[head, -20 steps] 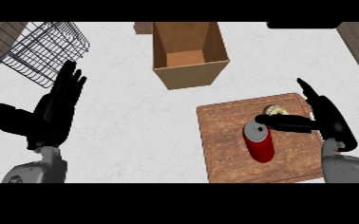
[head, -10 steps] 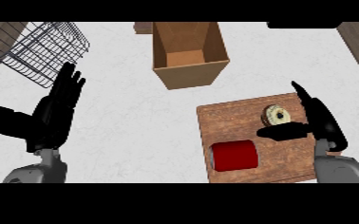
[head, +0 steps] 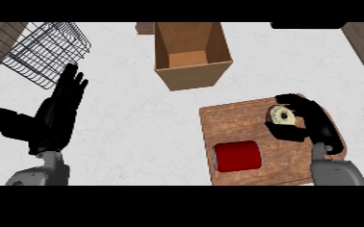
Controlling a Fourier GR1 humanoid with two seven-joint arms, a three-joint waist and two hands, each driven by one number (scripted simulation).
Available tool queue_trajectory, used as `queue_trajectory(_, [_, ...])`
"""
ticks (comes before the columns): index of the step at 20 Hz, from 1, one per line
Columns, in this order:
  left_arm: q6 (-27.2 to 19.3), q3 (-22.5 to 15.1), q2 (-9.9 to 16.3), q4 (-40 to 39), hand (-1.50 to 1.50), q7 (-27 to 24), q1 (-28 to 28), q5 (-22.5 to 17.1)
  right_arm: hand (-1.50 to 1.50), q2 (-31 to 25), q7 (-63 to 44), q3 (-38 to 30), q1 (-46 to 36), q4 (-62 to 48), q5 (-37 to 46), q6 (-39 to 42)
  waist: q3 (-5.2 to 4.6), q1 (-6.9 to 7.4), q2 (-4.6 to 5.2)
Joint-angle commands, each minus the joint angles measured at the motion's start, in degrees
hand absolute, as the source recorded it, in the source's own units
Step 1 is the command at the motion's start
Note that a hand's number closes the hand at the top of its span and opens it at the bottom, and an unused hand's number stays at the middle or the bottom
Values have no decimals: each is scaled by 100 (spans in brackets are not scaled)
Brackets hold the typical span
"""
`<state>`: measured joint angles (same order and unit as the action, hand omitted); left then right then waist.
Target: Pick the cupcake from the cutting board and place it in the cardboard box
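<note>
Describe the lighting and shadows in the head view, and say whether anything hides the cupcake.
Head view: even, flat light with no glare; the cardboard box is darker inside along its walls; no clear cast shadows show on the counter. The right hand curls round the cupcake on the cutting board, hiding its sides; only its top shows.

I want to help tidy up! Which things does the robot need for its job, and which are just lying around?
For the job:
cupcake
cutting board
cardboard box
right robot hand, curled round the cupcake

Just lying about:
red can, on its side on the board
wire basket
left robot hand, resting open
</note>
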<state>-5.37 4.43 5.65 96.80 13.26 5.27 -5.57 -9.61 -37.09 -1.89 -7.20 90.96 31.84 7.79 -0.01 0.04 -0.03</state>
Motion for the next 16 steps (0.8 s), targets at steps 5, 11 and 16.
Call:
queue_trajectory(5, [-153,45,-42,-258,0,81,395,104,150,-305,809,56,41,-358,528,-220,2,-11,4])
queue_trajectory(11, [-13,-176,-209,58,0,-130,-165,120,150,-429,415,-31,-162,302,888,-369,0,-11,-5])
queue_trajectory(16, [321,-347,-77,-191,0,70,476,-10,150,933,-439,2461,-1800,-401,2518,-426,-83,976,126])
